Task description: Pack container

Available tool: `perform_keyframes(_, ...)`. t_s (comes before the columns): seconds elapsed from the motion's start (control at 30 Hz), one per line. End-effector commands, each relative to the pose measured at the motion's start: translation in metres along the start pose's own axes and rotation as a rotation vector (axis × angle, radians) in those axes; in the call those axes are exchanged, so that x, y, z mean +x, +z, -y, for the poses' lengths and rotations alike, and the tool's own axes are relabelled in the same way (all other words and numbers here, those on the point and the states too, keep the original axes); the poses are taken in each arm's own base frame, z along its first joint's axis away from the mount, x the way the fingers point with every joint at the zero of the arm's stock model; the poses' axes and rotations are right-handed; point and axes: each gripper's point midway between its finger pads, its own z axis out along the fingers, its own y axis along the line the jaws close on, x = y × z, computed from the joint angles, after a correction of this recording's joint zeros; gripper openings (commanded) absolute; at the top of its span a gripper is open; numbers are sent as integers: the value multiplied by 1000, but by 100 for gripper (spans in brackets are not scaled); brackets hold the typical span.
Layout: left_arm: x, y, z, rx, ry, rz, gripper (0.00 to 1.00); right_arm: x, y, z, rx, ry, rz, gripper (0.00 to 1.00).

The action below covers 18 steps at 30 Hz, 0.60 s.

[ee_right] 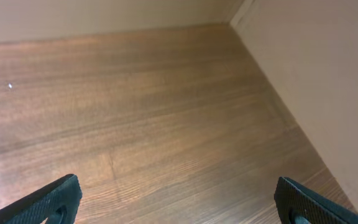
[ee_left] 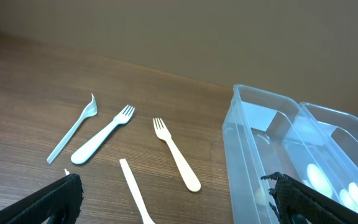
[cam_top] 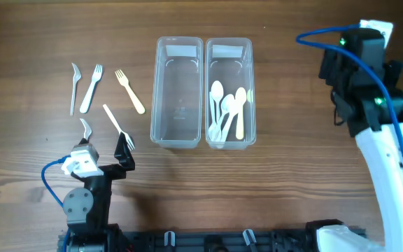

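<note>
Two clear containers stand side by side mid-table. The left one (cam_top: pixel 179 91) (ee_left: pixel 260 155) is empty. The right one (cam_top: pixel 229 52) (ee_left: pixel 344 134) holds several white spoons (cam_top: pixel 228 112). Several plastic forks lie to their left: a clear one (cam_top: pixel 74 87) (ee_left: pixel 73 130), a white one (cam_top: pixel 91 89) (ee_left: pixel 101 137), a cream one (cam_top: pixel 130 91) (ee_left: pixel 178 155), a white one (cam_top: pixel 117 124) (ee_left: pixel 135 193), and another clear one (cam_top: pixel 86 129). My left gripper (cam_top: pixel 105 148) (ee_left: pixel 173 211) is open and empty, just in front of the nearest white fork. My right gripper (cam_top: pixel 352 52) (ee_right: pixel 176 208) is open and empty, far right over bare table.
The wooden table (cam_top: pixel 292 175) has bare wood to the right of the containers and along the front. A wall (ee_right: pixel 316 74) borders the table beyond the right gripper. The right arm's blue cable (cam_top: pixel 320 33) loops above it.
</note>
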Motion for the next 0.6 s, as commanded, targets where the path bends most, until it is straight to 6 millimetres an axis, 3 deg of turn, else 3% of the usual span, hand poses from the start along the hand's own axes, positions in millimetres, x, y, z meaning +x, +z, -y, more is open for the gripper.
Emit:
perform_keyframes(0.0, 1, 0, -1, 1, 15, 1, 100, 15, 27, -11, 36, -49, -71, 100)
perform_keyframes(0.23, 1, 0, -1, 1, 15, 1, 100, 43, 63, -32, 50, -126, -179, 100)
perform_keyframes(0.57, 1, 0, -1, 1, 15, 1, 100, 47, 68, -35, 52, -137, -194, 100)
